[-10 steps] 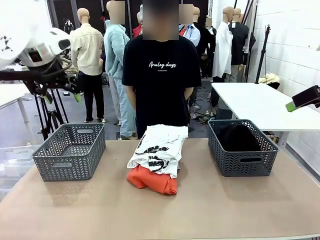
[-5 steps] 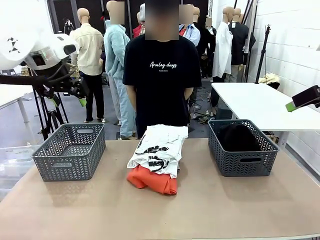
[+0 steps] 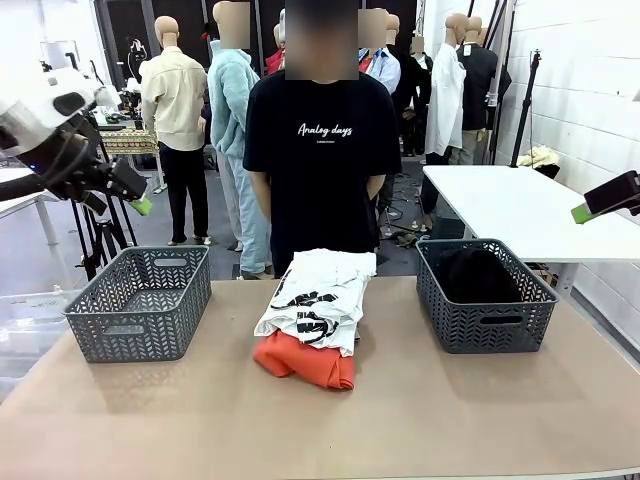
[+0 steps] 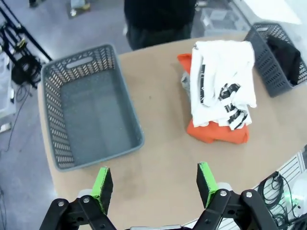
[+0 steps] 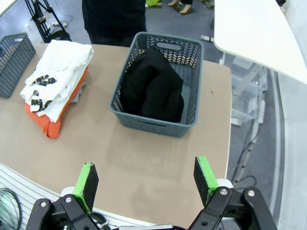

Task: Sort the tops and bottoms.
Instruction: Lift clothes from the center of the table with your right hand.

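The tops lie stacked at the table's middle: a white tee with black print (image 3: 318, 293) (image 4: 220, 81) (image 5: 55, 72) rests on an orange one (image 3: 300, 360) (image 4: 218, 134) (image 5: 53, 125). A sliver of a grey one (image 4: 184, 81) peeks out beside them. My left gripper (image 3: 125, 195) (image 4: 154, 180) hangs open and empty, high above the table's left side near the left basket. My right gripper (image 3: 590, 208) (image 5: 146, 176) hovers open and empty, high at the right edge. A black garment (image 3: 475, 275) (image 5: 152, 91) sits bundled in the right basket; I cannot tell its kind.
An empty grey basket (image 3: 140, 325) (image 4: 57, 143) stands at the left and a matching one (image 3: 500, 325) (image 5: 189, 52) at the right. A person in a black T-shirt (image 3: 320, 150) stands at the far edge, hands behind the back. A white table (image 3: 520, 205) stands beyond the right basket.
My left arm has swung back toward the upper left, and its gripper has shifted a little over the left basket. The right gripper, the clothes and the person stay put.
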`<state>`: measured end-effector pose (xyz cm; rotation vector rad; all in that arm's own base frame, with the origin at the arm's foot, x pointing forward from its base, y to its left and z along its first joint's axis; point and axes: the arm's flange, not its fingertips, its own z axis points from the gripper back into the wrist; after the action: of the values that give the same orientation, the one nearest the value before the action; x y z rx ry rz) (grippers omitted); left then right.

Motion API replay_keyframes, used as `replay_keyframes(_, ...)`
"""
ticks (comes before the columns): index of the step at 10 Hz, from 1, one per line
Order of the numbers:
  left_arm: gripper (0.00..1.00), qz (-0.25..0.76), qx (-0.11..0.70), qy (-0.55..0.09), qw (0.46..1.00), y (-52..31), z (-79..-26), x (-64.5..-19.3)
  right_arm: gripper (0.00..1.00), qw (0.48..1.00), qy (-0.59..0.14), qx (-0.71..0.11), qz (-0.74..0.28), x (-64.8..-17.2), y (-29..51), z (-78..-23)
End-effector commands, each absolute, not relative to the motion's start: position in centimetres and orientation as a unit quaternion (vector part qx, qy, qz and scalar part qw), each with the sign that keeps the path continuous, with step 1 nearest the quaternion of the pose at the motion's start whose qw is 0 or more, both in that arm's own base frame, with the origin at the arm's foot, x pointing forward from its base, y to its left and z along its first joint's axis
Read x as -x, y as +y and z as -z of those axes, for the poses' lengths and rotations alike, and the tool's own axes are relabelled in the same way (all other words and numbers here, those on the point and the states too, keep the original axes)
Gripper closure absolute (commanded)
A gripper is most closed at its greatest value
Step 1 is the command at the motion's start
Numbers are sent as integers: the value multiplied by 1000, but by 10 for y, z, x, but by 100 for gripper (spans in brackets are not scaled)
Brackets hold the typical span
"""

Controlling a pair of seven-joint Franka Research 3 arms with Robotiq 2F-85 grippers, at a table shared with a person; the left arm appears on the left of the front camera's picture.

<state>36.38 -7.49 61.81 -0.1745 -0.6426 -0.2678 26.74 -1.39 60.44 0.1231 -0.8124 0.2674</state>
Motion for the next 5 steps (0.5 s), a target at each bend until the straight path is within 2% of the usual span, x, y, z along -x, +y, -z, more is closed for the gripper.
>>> replay_keyframes(1, 9, 118, 122, -380, 909, -69, -623, -337, 0, 909, -390, -59, -131, -268, -13, -603)
replay_keyframes(3, 9, 120, 132, -390, 903, -77, -623, -339, 0, 908, -394, -60, -130, -267, -14, -604)
replay_keyframes(5, 9, 119, 109, -371, 914, -71, -635, -339, 0, 884, -394, -83, -236, -313, 11, -625)
